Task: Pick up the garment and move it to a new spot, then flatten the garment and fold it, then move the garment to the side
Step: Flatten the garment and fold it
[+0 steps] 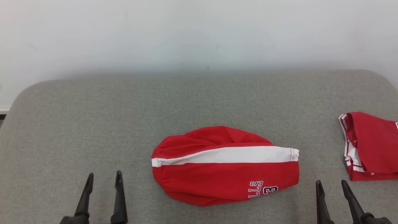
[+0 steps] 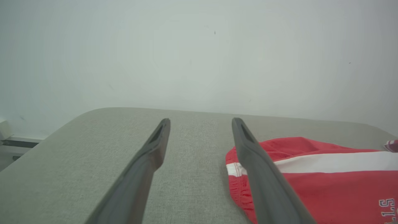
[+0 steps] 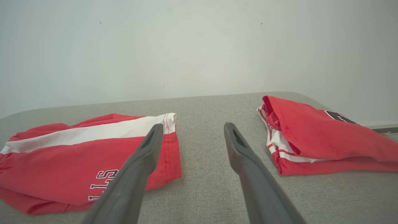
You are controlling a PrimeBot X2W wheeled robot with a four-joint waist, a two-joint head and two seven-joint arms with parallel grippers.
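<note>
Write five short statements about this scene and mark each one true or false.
1. The red garment with a white stripe lies on the grey fabric-covered table. True.
2. The left pincer grips it. False: it is open and empty, apart from the garment.
3. A second red folded garment lies at the robot's right. True.
4. The two garments touch. False: bare table separates them.
5. The right pincer is open. True.
</note>
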